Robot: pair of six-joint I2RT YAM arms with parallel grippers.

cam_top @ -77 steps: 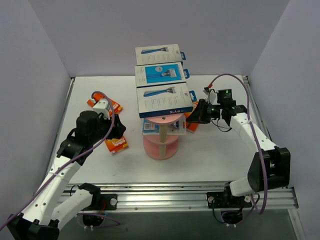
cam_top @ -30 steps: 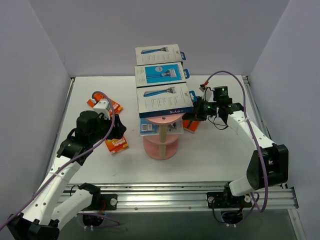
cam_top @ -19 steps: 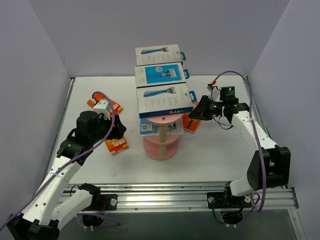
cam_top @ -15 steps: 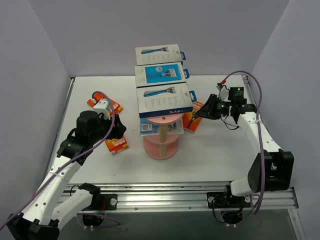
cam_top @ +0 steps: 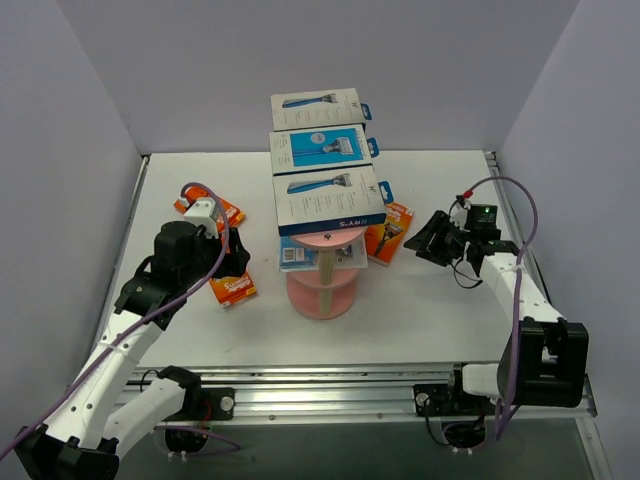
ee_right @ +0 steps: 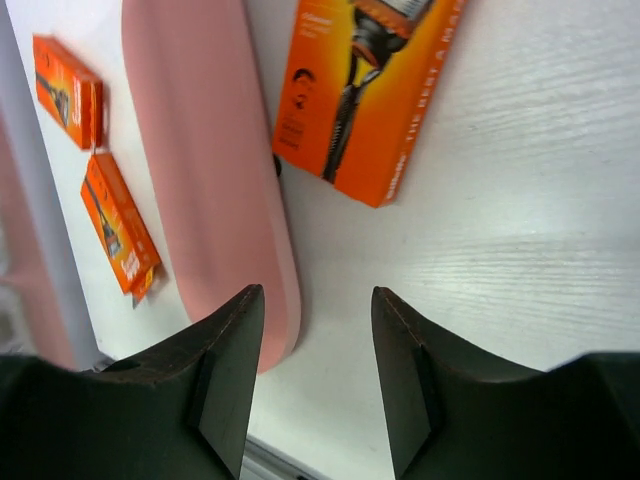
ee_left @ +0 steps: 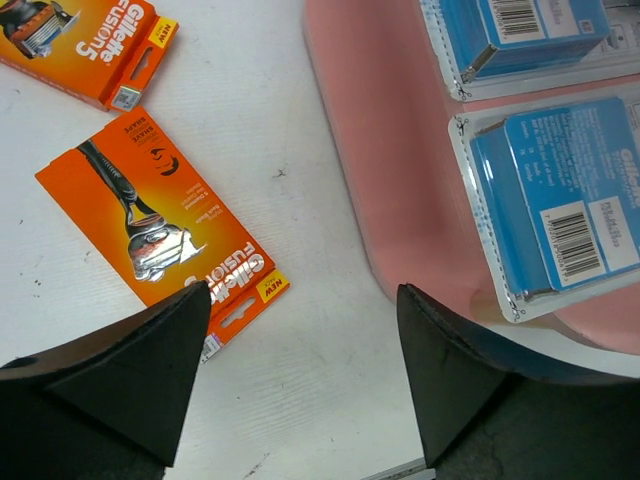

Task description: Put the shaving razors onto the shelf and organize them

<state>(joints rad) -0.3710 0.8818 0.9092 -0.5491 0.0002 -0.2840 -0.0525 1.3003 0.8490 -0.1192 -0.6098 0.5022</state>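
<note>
The pink shelf (cam_top: 322, 290) stands mid-table. Its top tier holds three razor boxes in a row: white (cam_top: 315, 103), blue (cam_top: 320, 148), white (cam_top: 330, 200). Two clear blister packs (ee_left: 565, 210) (ee_left: 520, 35) lie on a lower tier (ee_left: 390, 170). An orange razor pack (cam_top: 388, 230) (ee_right: 365, 95) lies on the table just right of the shelf. My right gripper (cam_top: 432, 238) (ee_right: 316, 292) is open and empty, a short way right of that pack. Two more orange packs (ee_left: 160, 230) (ee_left: 85, 45) lie left of the shelf. My left gripper (cam_top: 235, 262) (ee_left: 302, 290) hovers open between the nearer one and the shelf.
White walls close in the table at the back and both sides. A purple cable (cam_top: 505, 190) loops over the right arm. The metal rail (cam_top: 400, 392) with the arm bases runs along the near edge.
My right gripper has opened, let go of the orange pack beside the shelf and pulled back to the right. The left arm has stayed in place.
</note>
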